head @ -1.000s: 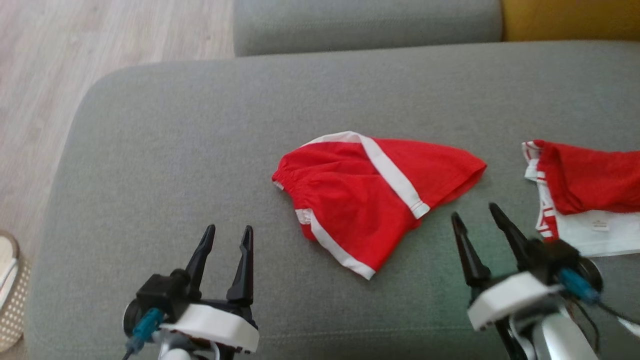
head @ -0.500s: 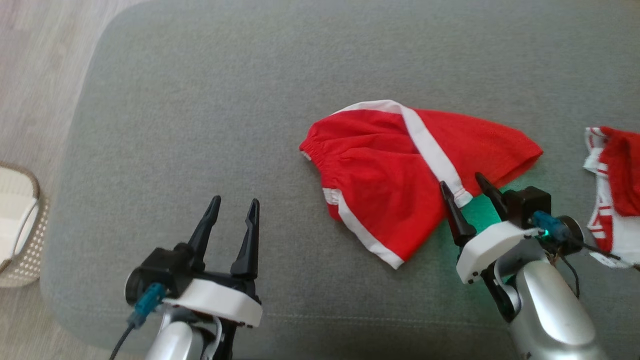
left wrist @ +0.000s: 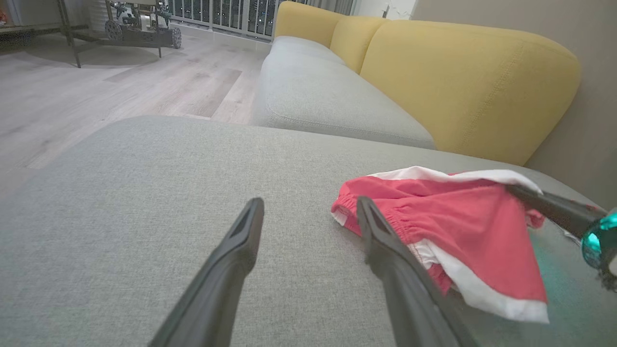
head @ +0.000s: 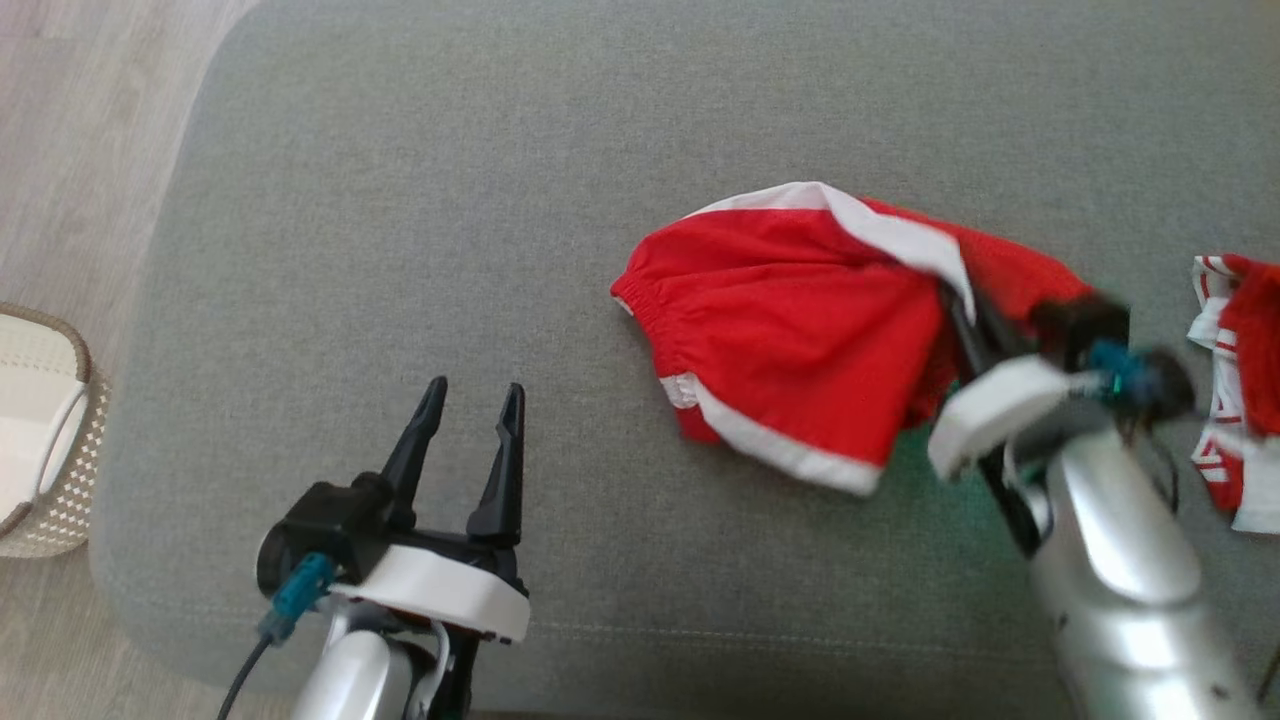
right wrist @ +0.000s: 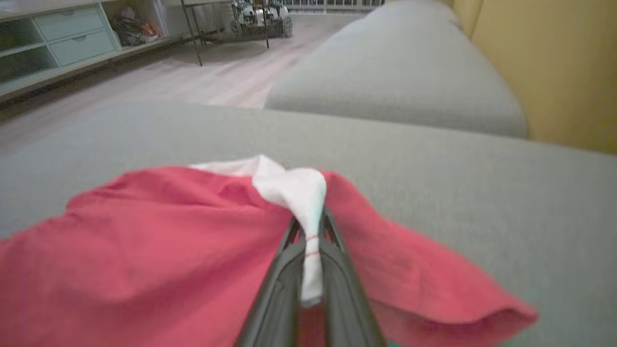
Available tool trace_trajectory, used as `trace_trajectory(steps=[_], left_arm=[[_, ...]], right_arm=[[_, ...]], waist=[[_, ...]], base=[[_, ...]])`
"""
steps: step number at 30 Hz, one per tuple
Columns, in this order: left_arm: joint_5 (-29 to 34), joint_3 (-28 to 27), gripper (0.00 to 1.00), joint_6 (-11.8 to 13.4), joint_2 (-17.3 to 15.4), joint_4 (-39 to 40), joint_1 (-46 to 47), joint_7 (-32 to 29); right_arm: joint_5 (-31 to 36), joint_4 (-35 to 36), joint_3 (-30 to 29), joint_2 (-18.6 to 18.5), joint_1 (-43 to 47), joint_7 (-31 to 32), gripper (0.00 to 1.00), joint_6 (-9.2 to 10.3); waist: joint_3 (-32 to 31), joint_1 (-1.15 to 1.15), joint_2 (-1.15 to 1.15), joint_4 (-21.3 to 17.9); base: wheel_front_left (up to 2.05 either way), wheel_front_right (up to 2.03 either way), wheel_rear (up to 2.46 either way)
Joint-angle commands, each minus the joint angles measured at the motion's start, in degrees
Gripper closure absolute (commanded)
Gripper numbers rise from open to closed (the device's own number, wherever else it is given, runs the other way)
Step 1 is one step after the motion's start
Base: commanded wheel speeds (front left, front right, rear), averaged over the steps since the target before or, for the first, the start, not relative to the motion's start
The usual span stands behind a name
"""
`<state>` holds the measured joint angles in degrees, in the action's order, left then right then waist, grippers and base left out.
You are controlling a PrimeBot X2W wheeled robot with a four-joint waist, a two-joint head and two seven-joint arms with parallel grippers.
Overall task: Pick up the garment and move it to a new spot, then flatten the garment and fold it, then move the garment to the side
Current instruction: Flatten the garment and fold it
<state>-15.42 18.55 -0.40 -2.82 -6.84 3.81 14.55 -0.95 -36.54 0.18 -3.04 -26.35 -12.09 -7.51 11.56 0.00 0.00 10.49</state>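
The garment (head: 790,340), red shorts with white stripes, lies on the grey sofa seat (head: 450,250) right of centre. My right gripper (head: 955,300) is shut on its white stripe, and that part of the cloth is raised off the seat. In the right wrist view the white band (right wrist: 299,193) is pinched between my right gripper (right wrist: 308,226) and its two dark fingers, with red cloth (right wrist: 144,241) spread to both sides. My left gripper (head: 470,400) stands open at the lower left, well clear of the shorts. The left wrist view shows my left gripper (left wrist: 308,207) with its jaws apart beside the garment (left wrist: 448,226).
Another red and white piece of clothing (head: 1235,380) lies at the right edge of the seat. A pale woven basket (head: 35,430) stands on the wooden floor at the left. Yellow back cushions (left wrist: 458,72) rise beyond the seat.
My right gripper has moved forward onto the shorts and shut on the white stripe, lifting that part. The camera has tilted down. My left gripper has stayed open.
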Motion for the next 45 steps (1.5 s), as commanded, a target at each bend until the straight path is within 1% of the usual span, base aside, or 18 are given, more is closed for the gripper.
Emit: trace_trajectory(steps=[1, 3, 6, 8, 11, 12, 13, 14, 18, 20, 23, 27, 29, 32, 37, 40, 45], left_arm=[[-0.4, -1.2, 0.00, 0.5, -0.1, 1.8, 2.2, 0.4], [-1.1, -0.5, 0.00, 0.8, -0.1, 2.0, 2.4, 0.4], [-1.7, 0.3, 0.00, 1.0, -0.1, 2.2, 3.0, 0.4], [-2.2, 0.8, 0.00, 1.0, -0.1, 2.3, 3.4, 0.4], [-2.7, 1.4, 0.00, 0.9, -0.1, 2.3, 4.2, 0.4], [-2.8, 1.6, 0.00, 0.9, -0.1, 2.2, 4.5, 0.4], [-2.9, 1.7, 0.00, 0.9, -0.1, 2.1, 4.7, 0.4], [-2.9, 1.7, 0.00, 0.9, -0.1, 2.1, 4.7, 0.4], [-3.1, 2.2, 0.00, 1.1, -0.1, 1.9, 5.4, 0.4], [-3.2, 2.1, 0.00, 1.4, -0.1, 1.9, 5.4, 0.4], [-2.9, 1.3, 0.00, 1.7, -0.1, 1.9, 5.1, 0.4], [-2.2, 0.4, 0.00, 1.6, -0.1, 2.4, 4.5, 0.4], [-2.2, 0.1, 0.00, 1.6, -0.1, 2.9, 4.3, 0.4], [-2.0, 0.4, 0.00, 1.6, -0.1, 3.3, 4.0, 0.4], [-2.8, 1.9, 0.00, 1.4, -0.1, 2.4, 3.4, 0.4], [-4.6, 3.7, 0.00, 0.5, -0.1, -0.3, 3.2, 0.4], [-7.4, 6.9, 0.00, -0.9, -0.1, -7.8, 5.0, 0.4]], right_arm=[[0.9, 2.8, 1.0, 0.2, -3.6, 0.1, 1.00, 0.02], [1.4, 4.8, 1.1, 0.0, -7.9, 2.5, 1.00, 0.02], [1.8, 5.5, 2.5, -1.3, -12.7, 5.4, 1.00, 0.02], [1.8, 4.0, 3.5, -2.5, -15.8, 8.3, 1.00, 0.02], [0.6, -0.4, 5.9, -3.5, -20.3, 11.5, 1.00, 0.02], [0.2, -2.3, 6.9, -3.8, -21.6, 12.2, 0.97, 0.02], [0.1, -4.6, 7.6, -4.3, -22.8, 12.9, 0.00, 0.02], [0.1, -4.6, 7.6, -4.3, -22.8, 12.9, 0.00, 0.02], [1.8, -12.9, 9.4, -5.9, -25.9, 14.0, 0.00, 0.02], [2.6, -15.3, 8.6, -5.6, -26.5, 13.0, 0.00, 0.02], [3.7, -16.8, 7.6, -4.8, -26.1, 9.5, 0.00, 0.02], [3.5, -15.8, 5.2, -3.4, -23.4, 4.0, 0.00, 0.02], [3.2, -14.2, 4.1, -2.6, -21.3, 1.8, 0.00, 0.02], [1.7, -10.3, 2.0, -1.4, -17.1, 0.1, 0.00, 0.02], [-0.6, -0.6, -0.4, -0.2, -7.4, -0.4, 0.00, 0.02], [-1.4, 6.3, -1.2, 0.1, -1.6, 0.7, 0.00, 0.02], [-6.2, 16.0, -0.1, 0.1, 5.5, 3.4, 0.00, 0.02]], waist=[[0.0, 0.00, 0.00, 0.1], [0.2, 0.00, 0.00, 0.5], [1.1, 0.00, 0.00, 1.3], [1.9, 0.00, 0.00, 2.0], [3.1, 0.00, 0.00, 3.3], [3.5, 0.00, 0.00, 3.7], [3.8, 0.00, 0.00, 4.0], [3.8, 0.00, 0.00, 4.0], [4.0, 0.00, 0.00, 5.3], [3.6, 0.00, 0.00, 5.3], [2.4, 0.00, 0.00, 4.3], [-0.1, 0.00, 0.00, 1.3], [-1.3, 0.00, 0.00, -0.6], [-3.1, 0.00, 0.00, -3.8], [-5.2, 0.00, 0.00, -9.2], [-5.5, 0.00, 0.00, -12.6], [-4.9, 0.00, 0.00, -17.5]], base=[[0.00, 0.00, 0.00], [0.00, 0.00, 0.00], [0.00, 0.00, 0.00], [0.00, 0.00, 0.00], [0.00, 0.00, 0.00], [0.00, 0.00, 0.00], [0.00, 0.00, 0.00], [0.00, 0.00, 0.00], [0.00, 0.00, 0.00], [0.00, 0.00, 0.00], [0.00, 0.00, 0.00], [0.00, 0.00, 0.00], [0.00, 0.00, 0.00], [0.00, 0.00, 0.00], [0.00, 0.00, 0.00], [0.00, 0.00, 0.00], [0.00, 0.00, 0.00]])
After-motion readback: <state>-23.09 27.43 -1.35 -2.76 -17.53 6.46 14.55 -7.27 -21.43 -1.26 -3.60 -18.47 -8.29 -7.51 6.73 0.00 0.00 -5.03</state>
